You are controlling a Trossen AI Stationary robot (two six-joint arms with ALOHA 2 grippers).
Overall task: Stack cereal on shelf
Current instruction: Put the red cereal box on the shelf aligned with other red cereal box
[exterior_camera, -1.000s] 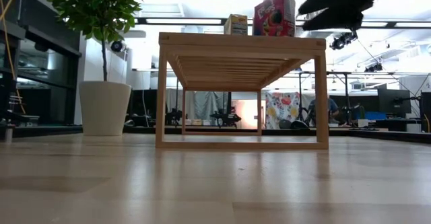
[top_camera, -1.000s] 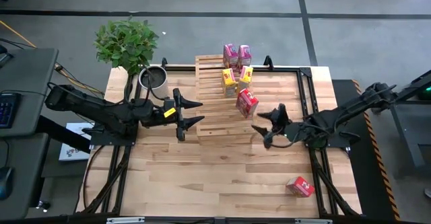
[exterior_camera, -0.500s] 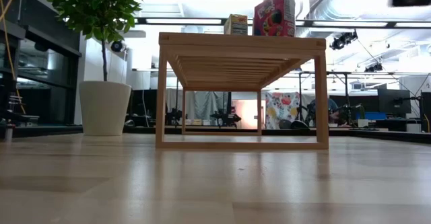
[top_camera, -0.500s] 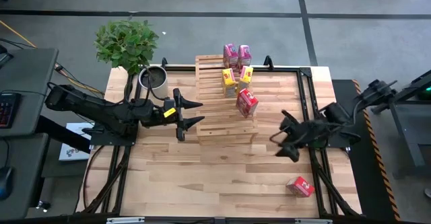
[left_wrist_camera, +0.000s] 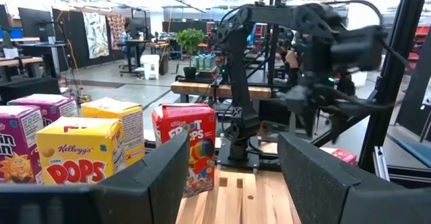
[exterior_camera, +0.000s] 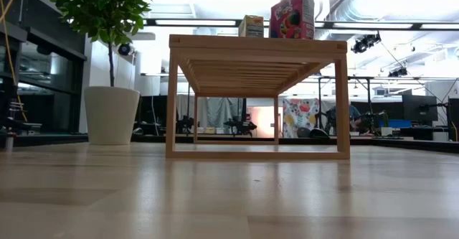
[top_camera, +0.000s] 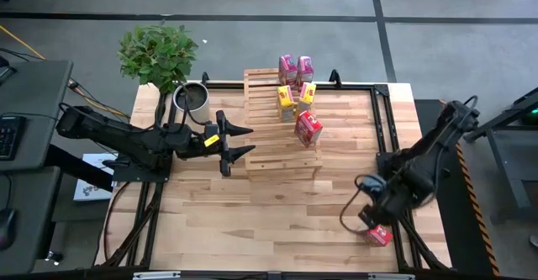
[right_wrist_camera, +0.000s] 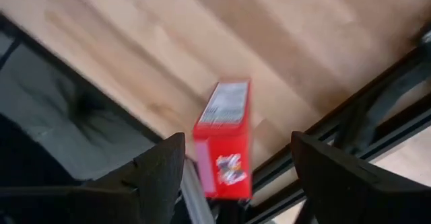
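My right gripper [top_camera: 367,215] hung over the bench [top_camera: 252,221] corner nearest the camera, fingers spread wide with nothing between them, right above the loose red cereal box [right_wrist_camera: 224,140] lying on the butcher-block wood by the black frame rail [top_camera: 388,145]. My left gripper [top_camera: 239,141] waited level beside the shelf [top_camera: 277,150], fingers apart and empty. On the shelf's slats stood five boxes: two pink [top_camera: 295,67] at its far end, two yellow [top_camera: 294,97] next, one red [top_camera: 308,128] nearest the shelf's middle. A potted plant [top_camera: 160,57] stood at the bench corner beyond the left gripper. Room behind the shelf: grey floor, desks, monitors, ceiling strip lights [exterior_camera: 208,22].
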